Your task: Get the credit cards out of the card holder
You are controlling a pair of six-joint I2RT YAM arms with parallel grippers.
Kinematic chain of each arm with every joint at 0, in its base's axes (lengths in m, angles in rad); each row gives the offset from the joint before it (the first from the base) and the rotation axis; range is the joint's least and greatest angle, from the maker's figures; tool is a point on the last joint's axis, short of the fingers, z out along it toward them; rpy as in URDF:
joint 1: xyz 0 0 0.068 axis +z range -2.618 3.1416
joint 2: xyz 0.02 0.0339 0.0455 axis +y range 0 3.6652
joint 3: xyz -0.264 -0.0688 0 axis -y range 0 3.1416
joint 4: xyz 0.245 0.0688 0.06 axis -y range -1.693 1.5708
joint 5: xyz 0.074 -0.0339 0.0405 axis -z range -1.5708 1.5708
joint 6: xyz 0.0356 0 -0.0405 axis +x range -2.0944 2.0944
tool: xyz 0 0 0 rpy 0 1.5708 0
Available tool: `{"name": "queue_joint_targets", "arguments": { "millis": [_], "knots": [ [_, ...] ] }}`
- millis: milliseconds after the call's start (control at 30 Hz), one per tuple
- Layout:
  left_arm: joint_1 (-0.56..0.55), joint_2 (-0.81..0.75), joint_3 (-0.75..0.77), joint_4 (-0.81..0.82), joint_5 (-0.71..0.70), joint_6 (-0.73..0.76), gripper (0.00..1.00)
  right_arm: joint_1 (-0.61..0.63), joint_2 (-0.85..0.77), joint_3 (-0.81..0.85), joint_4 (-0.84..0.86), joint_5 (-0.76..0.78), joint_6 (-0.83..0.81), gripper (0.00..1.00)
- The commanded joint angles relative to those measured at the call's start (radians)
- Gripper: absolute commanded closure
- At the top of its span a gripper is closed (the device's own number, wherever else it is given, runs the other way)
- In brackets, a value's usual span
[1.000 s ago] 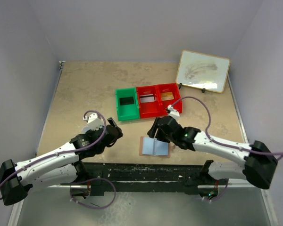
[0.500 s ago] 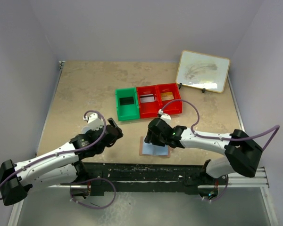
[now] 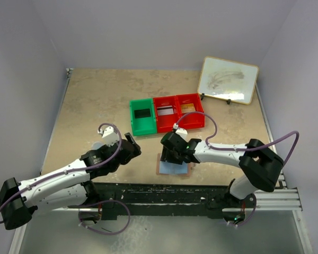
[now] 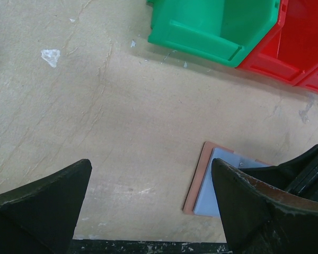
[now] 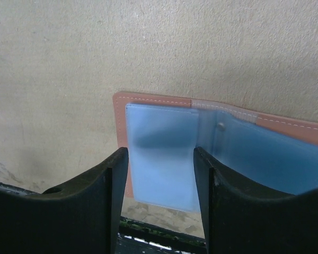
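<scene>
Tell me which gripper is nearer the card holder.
Right. The right gripper hangs directly over the card holder; the left gripper sits apart from it, off to its left.

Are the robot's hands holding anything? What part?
Nothing is held. The left gripper is open over the table. The right gripper is open above the card holder, not pinching it.

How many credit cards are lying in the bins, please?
3: black card in the green bin, white-grey card in the middle red bin, gold card in the right red bin. The card holder may hide more.
</scene>
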Motion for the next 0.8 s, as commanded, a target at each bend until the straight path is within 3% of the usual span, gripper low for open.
{"name": "queue_joint_targets", "arguments": {
  "millis": [0, 433, 767],
  "knots": [
    [0.006, 0.014, 0.032, 0.047, 0.025, 0.033, 0.08, 0.001, 0.028, 0.003, -0.068, 0.013, 0.038, 0.44],
    [0.006, 0.086, 0.041, 0.095, 0.087, 0.055, 0.09, 0.005, 0.013, 0.035, -0.165, 0.082, 0.042, 0.38],
    [0.005, 0.106, 0.042, 0.108, 0.096, 0.056, 0.1, 0.004, 0.043, 0.065, -0.125, 0.053, 0.0, 0.3]
  ]
}}
